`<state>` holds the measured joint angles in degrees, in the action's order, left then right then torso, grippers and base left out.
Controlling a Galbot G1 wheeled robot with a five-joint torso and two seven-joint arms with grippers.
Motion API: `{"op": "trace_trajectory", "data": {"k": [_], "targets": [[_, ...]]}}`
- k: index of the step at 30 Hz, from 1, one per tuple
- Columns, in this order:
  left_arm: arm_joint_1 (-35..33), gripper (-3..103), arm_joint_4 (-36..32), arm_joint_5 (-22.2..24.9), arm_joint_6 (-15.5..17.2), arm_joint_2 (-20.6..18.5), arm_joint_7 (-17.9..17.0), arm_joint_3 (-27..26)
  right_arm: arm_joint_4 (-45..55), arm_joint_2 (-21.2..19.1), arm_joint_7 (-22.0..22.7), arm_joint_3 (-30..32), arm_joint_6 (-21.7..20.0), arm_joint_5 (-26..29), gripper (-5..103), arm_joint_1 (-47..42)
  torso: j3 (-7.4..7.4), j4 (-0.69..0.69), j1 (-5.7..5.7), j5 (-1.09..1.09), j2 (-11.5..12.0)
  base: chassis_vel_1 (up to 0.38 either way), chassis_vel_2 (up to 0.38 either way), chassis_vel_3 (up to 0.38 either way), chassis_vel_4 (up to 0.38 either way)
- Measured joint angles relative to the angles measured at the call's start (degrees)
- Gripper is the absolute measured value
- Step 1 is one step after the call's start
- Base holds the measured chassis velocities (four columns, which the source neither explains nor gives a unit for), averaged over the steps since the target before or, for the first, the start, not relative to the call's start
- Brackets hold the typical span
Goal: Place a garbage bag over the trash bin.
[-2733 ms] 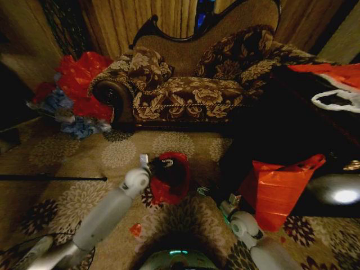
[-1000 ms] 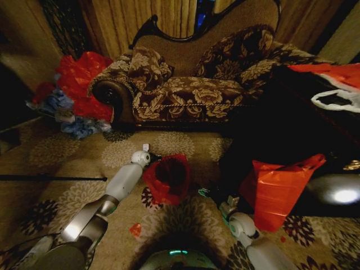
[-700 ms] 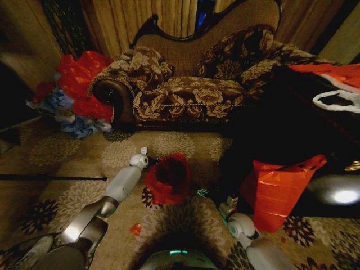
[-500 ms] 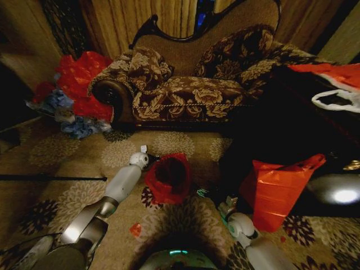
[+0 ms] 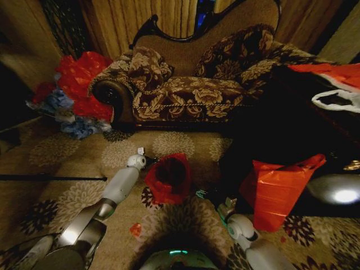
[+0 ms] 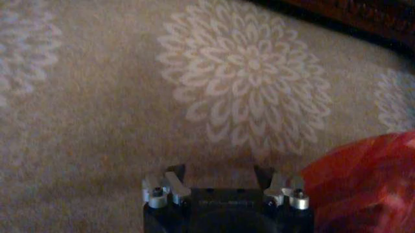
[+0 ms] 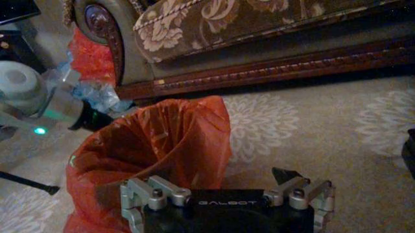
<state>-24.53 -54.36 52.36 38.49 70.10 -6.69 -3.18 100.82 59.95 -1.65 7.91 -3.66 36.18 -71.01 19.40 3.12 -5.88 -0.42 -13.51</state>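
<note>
While it stands open-mouthed at centre frame on the floral carpet (image 5: 84, 163), the thin crinkly deep-red garbage bag (image 5: 167, 178) sits between the spread-fingered left gripper (image 5: 151, 162) and right gripper (image 5: 203, 195).

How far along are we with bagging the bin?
Mostly done, it seems: the garbage bag stands open and upright on the carpet, apparently draped over the trash bin, whose rim I cannot make out. The left gripper sits open beside the bag, holding nothing; the right gripper is open next to it. Left: confirm that the bag's edge wraps the rim all round.
</note>
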Motion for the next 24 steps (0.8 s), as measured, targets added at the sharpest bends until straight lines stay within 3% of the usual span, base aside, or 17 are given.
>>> {"op": "trace_trajectory", "data": {"k": [3,6,7,18,24], "targets": [[-1.6,92,1.8,-1.7,-1.3,0.1,1.4,-0.6,-0.1,0.1,0.0,-0.6,0.1,-0.2,100,0.2,0.0,-0.03,0.0,0.01,0.0,0.0,0.0,0.0,0.0],[-2.1,92,2.7,-2.3,-1.7,0.2,1.6,-0.7,-0.1,0.1,0.0,-0.8,0.1,-0.2,100,0.1,0.0,-0.03,0.0,0.01,0.0,0.0,0.0,0.0,0.0],[-2.3,97,3.0,-2.5,-1.9,0.2,1.7,-0.7,-0.1,0.1,0.0,-0.8,0.1,-0.3,100,0.1,0.0,-0.02,0.0,0.01,0.0,0.0,0.0,0.0,0.0],[-2.6,96,6.4,-4.5,-4.4,0.9,1.9,-1.0,0.6,0.0,0.2,-0.8,0.4,-0.5,100,-0.5,0.0,0.0,0.0,0.0,0.0,0.0,0.0,0.0,0.0],[-4.3,100,3.0,-2.1,-7.5,-0.9,-1.2,-3.2,2.5,0.0,0.4,-0.1,0.7,-0.7,100,-1.7,0.0,0.01,0.0,0.0,0.0,0.0,0.0,0.0,0.0]]}}
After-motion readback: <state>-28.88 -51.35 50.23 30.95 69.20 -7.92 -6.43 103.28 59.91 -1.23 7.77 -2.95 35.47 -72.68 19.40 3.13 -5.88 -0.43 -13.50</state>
